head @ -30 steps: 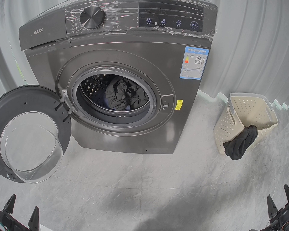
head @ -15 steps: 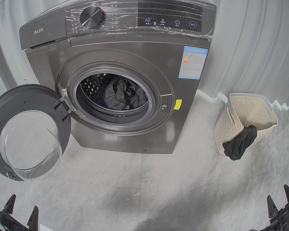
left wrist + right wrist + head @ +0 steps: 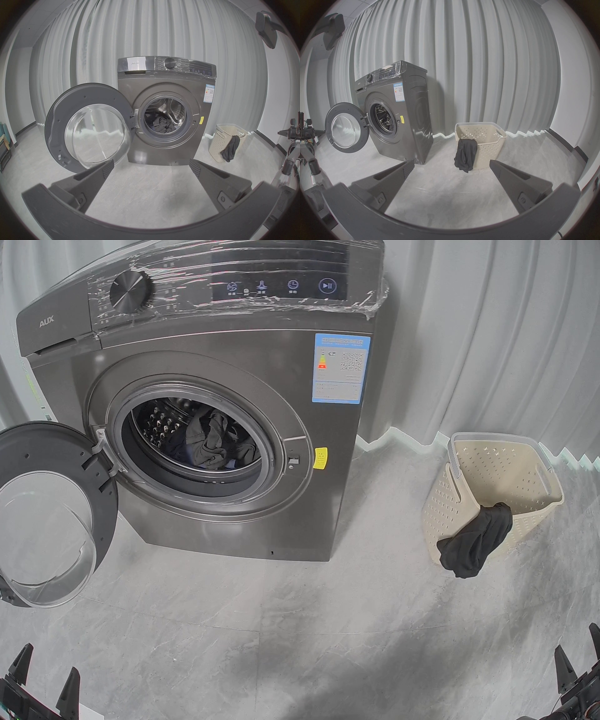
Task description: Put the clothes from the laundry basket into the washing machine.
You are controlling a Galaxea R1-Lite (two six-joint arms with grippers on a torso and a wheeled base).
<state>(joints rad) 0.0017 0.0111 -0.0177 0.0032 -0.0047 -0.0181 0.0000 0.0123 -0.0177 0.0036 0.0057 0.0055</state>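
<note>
Clothes (image 3: pixel 209 441) lie in the washing machine (image 3: pixel 206 346); we have yet to move the dark garment (image 3: pixel 474 547) draped over the laundry basket (image 3: pixel 494 437) rim, left gripper (image 3: pixel 150 162) and right gripper (image 3: pixel 451 162) wide, empty.

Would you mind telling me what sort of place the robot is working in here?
Probably a staged laundry test space, not a home: a washing machine with plastic film on its panel, a laundry basket on the bare floor, and pale curtains behind.
</note>
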